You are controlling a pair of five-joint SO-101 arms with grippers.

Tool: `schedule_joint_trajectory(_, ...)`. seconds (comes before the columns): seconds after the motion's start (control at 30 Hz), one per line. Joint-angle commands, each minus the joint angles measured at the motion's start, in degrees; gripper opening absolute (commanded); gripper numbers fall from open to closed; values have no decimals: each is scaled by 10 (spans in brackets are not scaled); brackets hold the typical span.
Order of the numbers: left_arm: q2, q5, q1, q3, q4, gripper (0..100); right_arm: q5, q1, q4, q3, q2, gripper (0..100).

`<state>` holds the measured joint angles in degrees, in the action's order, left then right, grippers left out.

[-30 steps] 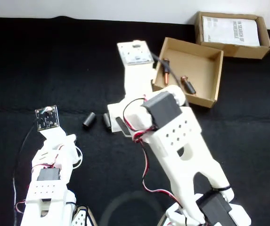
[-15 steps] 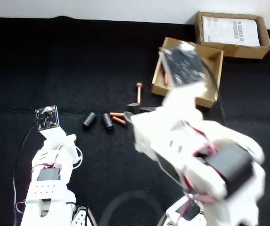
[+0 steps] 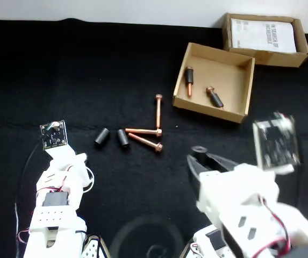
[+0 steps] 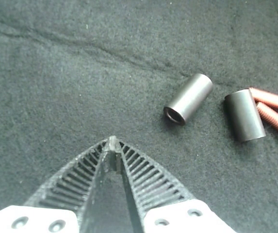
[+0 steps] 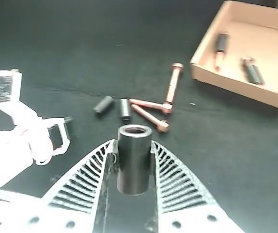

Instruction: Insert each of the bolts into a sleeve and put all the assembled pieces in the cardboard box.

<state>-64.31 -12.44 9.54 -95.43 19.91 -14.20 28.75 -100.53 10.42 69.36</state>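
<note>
The right gripper (image 5: 133, 144) clamps an upright sleeve (image 5: 134, 158), having swung back from the loose bolts and sleeves to the near right, so a bolt can go in next. The left gripper (image 4: 112, 142) sits closed on nothing, near left. Three bolts (image 3: 158, 110) and two loose sleeves (image 3: 101, 136) lie on the bench (image 3: 89, 70). The box, far right, holds two assembled pieces (image 3: 188, 79).

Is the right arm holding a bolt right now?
No, the right gripper has its fingers shut on a dark sleeve, not a bolt.
</note>
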Motion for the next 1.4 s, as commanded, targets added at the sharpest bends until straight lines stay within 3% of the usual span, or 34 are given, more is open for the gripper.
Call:
schedule_joint_trajectory(0.0, -6, 2, 5, 10, -4, 14, 69, -78, -2, 58, 76, 7)
schedule_joint_trajectory(0.23, -3, -2, -23, 99, 178, 14, 156, -336, 165, 248, 209, 7)
schedule_joint_trajectory(0.37, -1, -2, -22, 167, 241, 15, 173, -439, 300, 372, 291, 7)
schedule_joint_trajectory(0.7, 0, 0, -29, 378, 406, 16, 173, -579, 509, 572, 356, 7)
schedule_joint_trajectory(0.93, 0, 1, -127, 461, 548, 17, 177, -664, 681, 683, 356, 7)
schedule_joint_trajectory(1.17, 5, 1, -216, 520, 620, 17, 243, -749, 843, 787, 356, 7)
schedule_joint_trajectory(1.37, 146, 1, -232, 601, 697, 17, 288, -826, 970, 863, 356, 7)
